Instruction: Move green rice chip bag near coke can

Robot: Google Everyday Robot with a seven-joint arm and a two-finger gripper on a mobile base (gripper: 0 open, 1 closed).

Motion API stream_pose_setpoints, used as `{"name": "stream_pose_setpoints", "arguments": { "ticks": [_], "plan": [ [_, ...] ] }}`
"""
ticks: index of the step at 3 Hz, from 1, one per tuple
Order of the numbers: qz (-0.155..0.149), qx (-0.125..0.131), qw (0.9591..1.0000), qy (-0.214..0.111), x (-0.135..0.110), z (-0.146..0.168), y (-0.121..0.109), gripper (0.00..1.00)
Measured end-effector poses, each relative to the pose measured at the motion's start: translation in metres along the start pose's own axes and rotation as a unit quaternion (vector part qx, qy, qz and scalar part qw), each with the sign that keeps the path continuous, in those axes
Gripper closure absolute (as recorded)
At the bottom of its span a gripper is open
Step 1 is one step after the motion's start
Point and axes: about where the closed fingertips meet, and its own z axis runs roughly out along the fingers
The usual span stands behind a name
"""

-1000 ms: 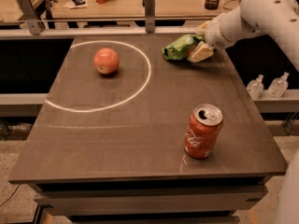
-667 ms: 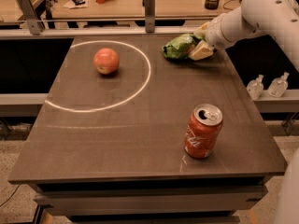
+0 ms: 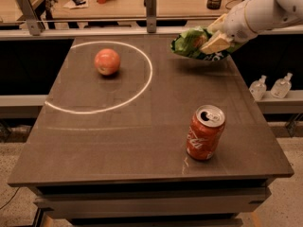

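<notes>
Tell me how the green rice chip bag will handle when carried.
Probably floppy: the crinkled green rice chip bag folds at the gripper pinching it above the table, at its far right corner. Likely light for its size, since one pinch holds it up. Its glossy film might slip.

The shiny green bag (image 3: pixel 188 42) hangs crumpled in the air, far right, pinched in the gripper (image 3: pixel 214 43). The red can (image 3: pixel 204 135) stands upright, well apart.

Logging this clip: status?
Gripper far right, shut on crinkled green rice chip bag, aloft. Red aluminium coke can upright, near right. Round red apple left, off path.
</notes>
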Motion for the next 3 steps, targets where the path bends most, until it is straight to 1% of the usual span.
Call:
{"name": "stream_pose_setpoints", "arguments": {
  "ticks": [1, 2, 3],
  "plan": [
    [0.0, -0.008, 1.0, -0.003, -0.015, -0.041, -0.002, 1.0],
    [0.012, -0.045, 0.9989, 0.002, -0.031, -0.082, 0.009, 1.0],
    [0.035, -0.096, 0.9947, 0.009, -0.047, -0.116, 0.033, 1.0]
  ]
}}
